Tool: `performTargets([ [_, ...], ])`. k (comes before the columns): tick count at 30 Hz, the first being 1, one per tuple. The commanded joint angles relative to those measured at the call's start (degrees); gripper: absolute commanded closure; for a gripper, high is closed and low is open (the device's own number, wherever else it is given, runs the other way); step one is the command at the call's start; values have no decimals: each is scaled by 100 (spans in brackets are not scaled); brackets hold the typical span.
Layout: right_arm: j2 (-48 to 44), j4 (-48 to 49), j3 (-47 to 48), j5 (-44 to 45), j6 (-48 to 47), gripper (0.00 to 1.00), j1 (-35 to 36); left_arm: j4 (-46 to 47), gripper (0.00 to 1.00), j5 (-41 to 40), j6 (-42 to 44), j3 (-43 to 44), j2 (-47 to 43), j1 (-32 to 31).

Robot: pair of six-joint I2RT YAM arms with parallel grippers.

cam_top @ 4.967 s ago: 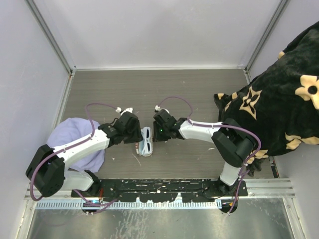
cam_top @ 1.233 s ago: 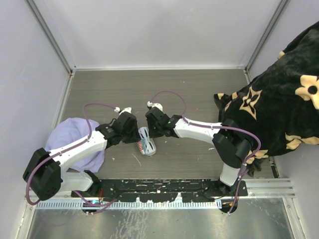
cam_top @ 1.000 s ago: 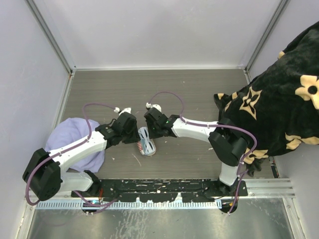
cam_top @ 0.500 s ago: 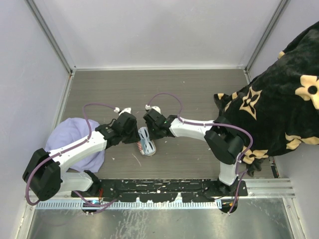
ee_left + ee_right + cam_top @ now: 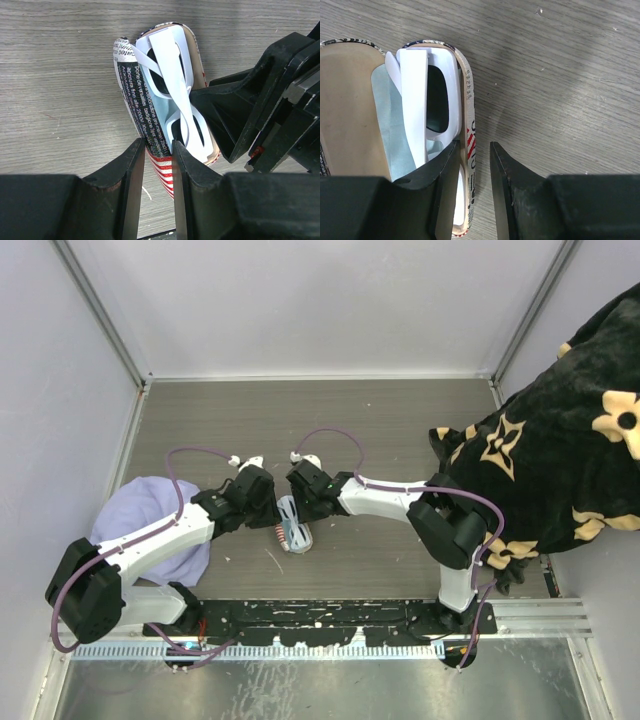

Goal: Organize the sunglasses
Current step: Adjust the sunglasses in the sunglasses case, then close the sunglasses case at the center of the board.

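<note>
The white sunglasses lie folded inside the open flag-patterned case, on a light blue cloth. They also show in the right wrist view. My left gripper is shut on the case's left wall. In the top view it is at the case's left side. My right gripper is narrowly open astride the case's right wall. One finger is inside against the wall, the other outside with a gap. In the top view it is at the case's right side.
A lilac cloth bundle lies at the table's left edge under the left arm. A black blanket with tan flowers bulges in from the right. Grey walls enclose the dark wood table.
Five seconds ago the case lay spread flat with the glasses showing. Now it is turned, its far end tilted left. Over the last second the right gripper crept left against the case.
</note>
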Motion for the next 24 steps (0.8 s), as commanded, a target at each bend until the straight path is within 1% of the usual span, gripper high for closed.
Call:
performTargets([
  [1, -95, 160, 141, -67, -34, 63, 47, 48, 71, -36, -11, 37, -106, -30],
  [5, -290, 151, 95, 121, -15, 64, 42, 12, 71, -37, -3, 44, -130, -27],
  [13, -997, 163, -76, 350, -54, 64, 42, 4, 71, -60, 24, 55, -111, -30],
  [16, -1176, 173, -250, 674, 9, 64, 28, 5, 71, -57, 32, 63, -93, -30],
  [18, -1158, 97, -321, 894, 77, 65, -28, 5, 71, -56, 53, 66, -82, -28],
  [24, -791, -22, -343, 862, 91, 69, -115, -74, 71, 1, 282, 226, 69, -30],
])
